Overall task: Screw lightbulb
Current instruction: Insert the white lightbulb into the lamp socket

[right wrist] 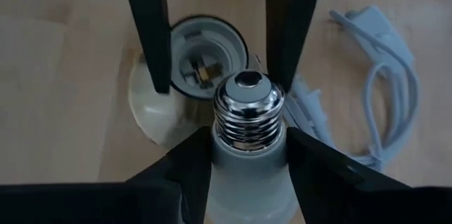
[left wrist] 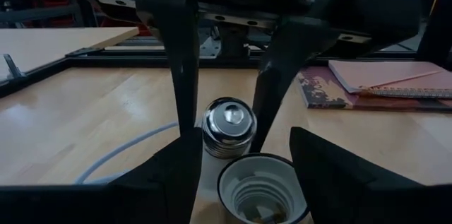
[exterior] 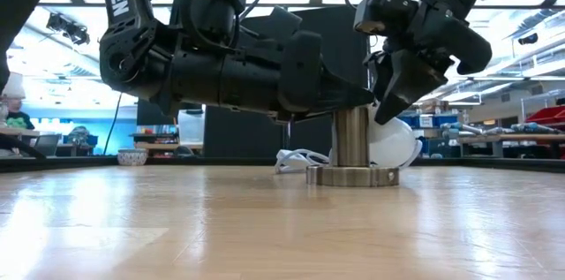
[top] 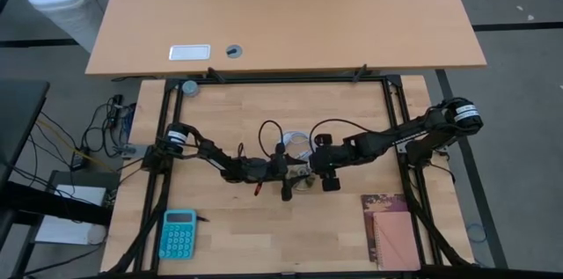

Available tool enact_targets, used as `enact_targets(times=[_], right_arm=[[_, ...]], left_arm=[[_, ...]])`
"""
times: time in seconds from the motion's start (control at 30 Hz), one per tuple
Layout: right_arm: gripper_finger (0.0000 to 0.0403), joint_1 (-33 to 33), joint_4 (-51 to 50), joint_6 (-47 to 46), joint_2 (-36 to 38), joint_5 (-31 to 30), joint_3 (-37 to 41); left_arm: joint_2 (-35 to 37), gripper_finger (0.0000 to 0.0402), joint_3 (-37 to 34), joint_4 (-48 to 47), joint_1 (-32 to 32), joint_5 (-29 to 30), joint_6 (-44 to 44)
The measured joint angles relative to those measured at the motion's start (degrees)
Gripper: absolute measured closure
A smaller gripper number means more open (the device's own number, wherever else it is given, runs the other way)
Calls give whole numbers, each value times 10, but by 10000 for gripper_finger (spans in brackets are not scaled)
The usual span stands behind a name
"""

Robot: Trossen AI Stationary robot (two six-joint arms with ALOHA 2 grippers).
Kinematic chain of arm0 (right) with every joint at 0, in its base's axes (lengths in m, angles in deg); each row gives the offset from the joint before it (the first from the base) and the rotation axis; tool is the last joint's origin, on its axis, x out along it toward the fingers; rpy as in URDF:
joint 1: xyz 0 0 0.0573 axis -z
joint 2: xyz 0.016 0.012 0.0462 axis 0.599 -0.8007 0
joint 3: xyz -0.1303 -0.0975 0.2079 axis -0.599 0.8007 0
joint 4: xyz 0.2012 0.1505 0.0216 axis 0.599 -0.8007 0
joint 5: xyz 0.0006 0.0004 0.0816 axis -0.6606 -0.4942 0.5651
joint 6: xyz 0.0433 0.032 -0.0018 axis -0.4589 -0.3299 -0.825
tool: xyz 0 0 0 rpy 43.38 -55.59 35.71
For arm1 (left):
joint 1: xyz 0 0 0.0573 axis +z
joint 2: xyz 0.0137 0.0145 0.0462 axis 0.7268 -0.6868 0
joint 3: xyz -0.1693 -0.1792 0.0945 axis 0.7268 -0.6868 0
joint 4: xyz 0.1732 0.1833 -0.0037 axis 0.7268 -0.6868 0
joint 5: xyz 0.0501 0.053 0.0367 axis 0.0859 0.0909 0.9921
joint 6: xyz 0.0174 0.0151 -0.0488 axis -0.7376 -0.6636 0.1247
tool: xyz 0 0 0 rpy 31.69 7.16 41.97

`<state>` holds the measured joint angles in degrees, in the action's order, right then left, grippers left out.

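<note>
White "ROSSEN" lettering marks black arm (exterior: 132,24).

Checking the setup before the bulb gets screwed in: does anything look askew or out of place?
Yes. The lightbulb in the right gripper has its screw base pointing up, beside the socket rather than into its opening. The left gripper flanks the socket.

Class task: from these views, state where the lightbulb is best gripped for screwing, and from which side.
Grip the lightbulb on its white neck, just below the metal thread, fingers on opposite sides, as the right gripper appears to. Probably best: the threaded base stays free for the open socket beside it.
</note>
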<state>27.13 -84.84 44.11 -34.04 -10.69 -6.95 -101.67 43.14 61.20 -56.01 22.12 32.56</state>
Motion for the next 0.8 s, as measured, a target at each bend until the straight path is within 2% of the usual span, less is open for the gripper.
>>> enact_targets(times=[0.3, 0.53, 0.73, 0.8], right_arm=[[235, 0, -14, 0, 40, -13, 0], [236, 1, -28, -28, 110, -13, 0], [236, 1, -30, -36, 137, -9, 0], [236, 1, -30, -43, 145, -8, 0]], left_arm=[[-2, 183, -1, 26, 0, 43, -7], [-2, 183, -2, 93, -4, 83, -72], [1, 173, -1, 86, -12, 83, -76], [20, 168, -2, 55, -16, 85, -71]])
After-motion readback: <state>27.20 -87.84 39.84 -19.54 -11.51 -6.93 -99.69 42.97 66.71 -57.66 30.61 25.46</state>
